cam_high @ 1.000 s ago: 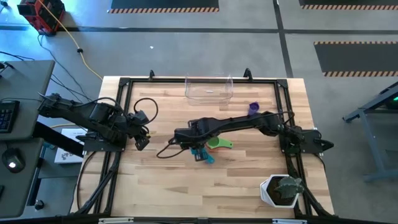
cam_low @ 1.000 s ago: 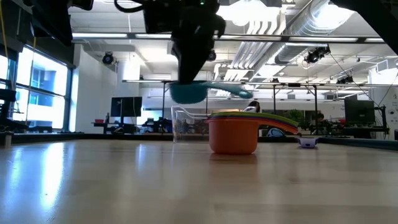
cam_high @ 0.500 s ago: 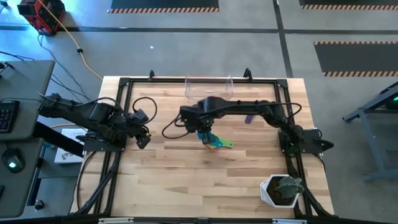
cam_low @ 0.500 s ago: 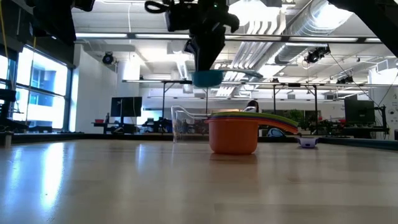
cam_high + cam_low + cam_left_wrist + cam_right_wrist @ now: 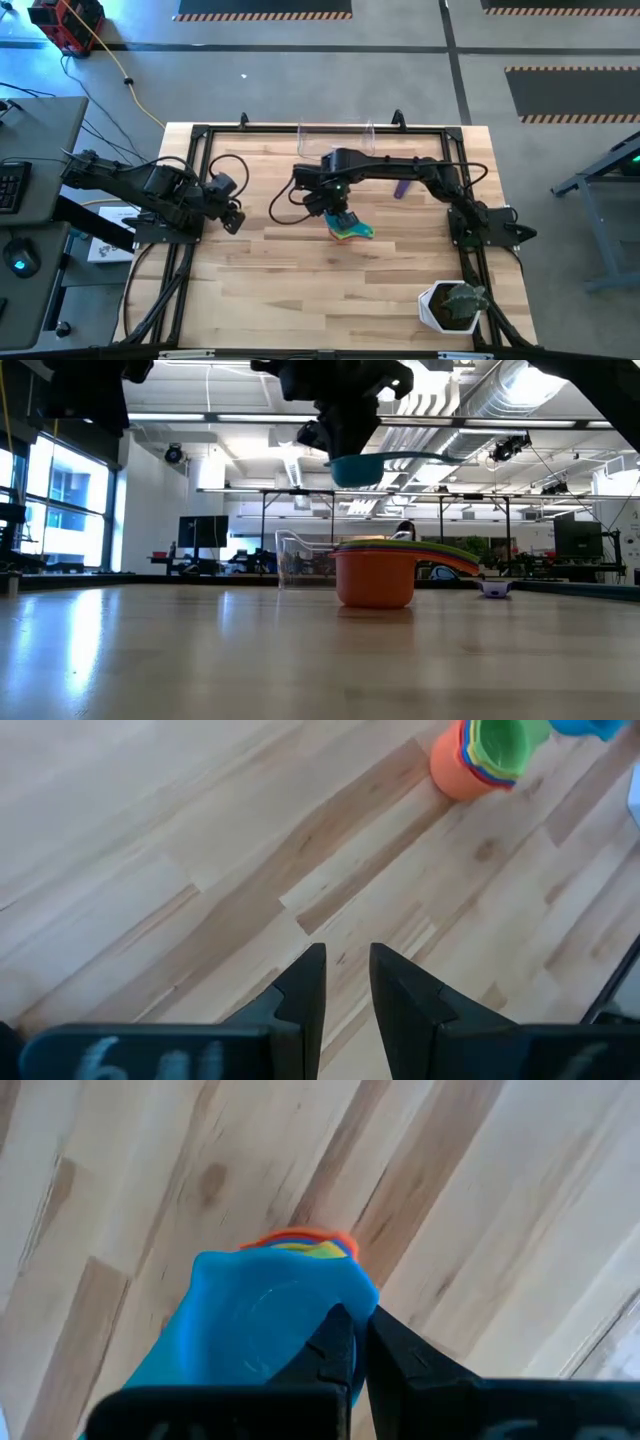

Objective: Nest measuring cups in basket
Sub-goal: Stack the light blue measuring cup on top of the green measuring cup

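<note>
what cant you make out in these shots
- Stack: inner cups' count and order, low view, orange outer cup hides them; high view, the teal cup in the right claw covers them.
- Basket: its contents, high view, arm overlaps it.
- Purple cup: shape, too small.

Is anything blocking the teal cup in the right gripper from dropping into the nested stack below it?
Nothing visible does. The right gripper holds the teal cup in the air, right over the orange-bottomed stack of cups in the low view, with only open air between them. The left gripper waits off to the side.
</note>
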Robot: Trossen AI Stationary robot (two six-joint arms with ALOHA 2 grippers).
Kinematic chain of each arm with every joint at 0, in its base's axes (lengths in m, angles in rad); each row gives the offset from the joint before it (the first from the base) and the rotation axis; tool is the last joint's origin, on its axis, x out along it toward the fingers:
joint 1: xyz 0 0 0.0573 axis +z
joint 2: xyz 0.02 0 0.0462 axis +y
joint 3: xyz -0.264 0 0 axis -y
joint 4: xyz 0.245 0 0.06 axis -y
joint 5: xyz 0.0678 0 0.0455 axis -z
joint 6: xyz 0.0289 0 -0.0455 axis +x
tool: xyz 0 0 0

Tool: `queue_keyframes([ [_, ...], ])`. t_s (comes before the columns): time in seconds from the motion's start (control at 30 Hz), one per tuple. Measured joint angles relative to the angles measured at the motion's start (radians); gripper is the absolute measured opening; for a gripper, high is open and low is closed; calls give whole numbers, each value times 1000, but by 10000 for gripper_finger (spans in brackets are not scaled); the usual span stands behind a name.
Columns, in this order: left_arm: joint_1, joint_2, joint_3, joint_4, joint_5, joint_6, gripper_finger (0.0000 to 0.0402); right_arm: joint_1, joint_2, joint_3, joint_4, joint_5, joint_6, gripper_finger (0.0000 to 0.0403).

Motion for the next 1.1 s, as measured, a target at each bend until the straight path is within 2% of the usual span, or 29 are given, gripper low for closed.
queue_keyframes([
  [0.23,0,0,0,0,-26,-55,71,-23,-27,0,-28,-76,-21,0],
  [0.57,0,0,0,0,-16,-81,71,-31,-98,-28,-77,-91,-9,0],
  [0.67,0,0,0,0,-19,-81,71,-31,-185,-166,-9,-92,-7,0],
  [0.87,0,0,0,0,-20,-80,71,-32,-431,-554,304,-38,27,0],
  [1.0,0,0,0,0,-20,-80,71,-32,-532,-695,440,-31,24,0],
  [1.1,0,0,0,-1,-20,-80,71,-32,-557,-744,503,-35,-5,0],
])
